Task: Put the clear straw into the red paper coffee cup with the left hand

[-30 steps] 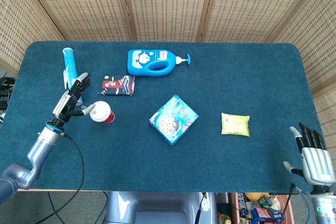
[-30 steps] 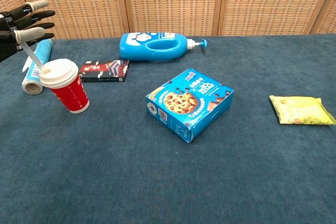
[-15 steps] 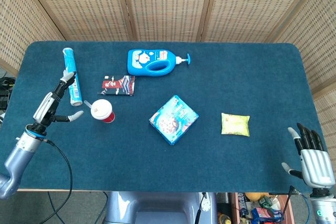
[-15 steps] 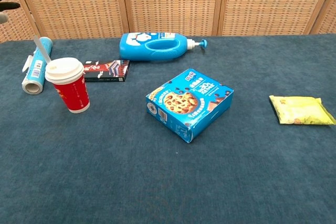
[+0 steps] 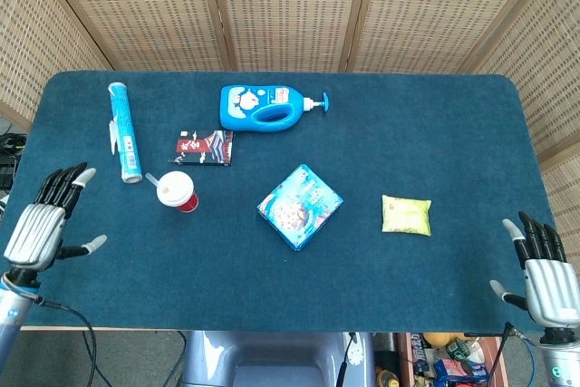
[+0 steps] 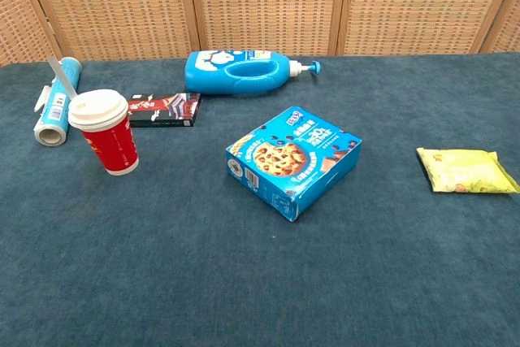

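The red paper coffee cup (image 5: 177,193) (image 6: 110,134) with a white lid stands upright left of the table's middle. A clear straw (image 5: 152,180) (image 6: 63,79) sticks out of its lid, leaning up and to the left. My left hand (image 5: 41,228) hovers at the table's front left edge, well clear of the cup, fingers spread and holding nothing. My right hand (image 5: 544,269) is at the front right corner, fingers apart and empty. Neither hand shows in the chest view.
A rolled blue tube (image 5: 123,131) lies at the far left, a dark packet (image 5: 202,147) behind the cup, a blue pump bottle (image 5: 267,106) at the back. A blue cookie box (image 5: 299,206) sits mid-table and a yellow packet (image 5: 405,215) to its right.
My left hand has let go of the straw and drawn back from the cup to the front left edge. The cup now stands upright with the straw in it.
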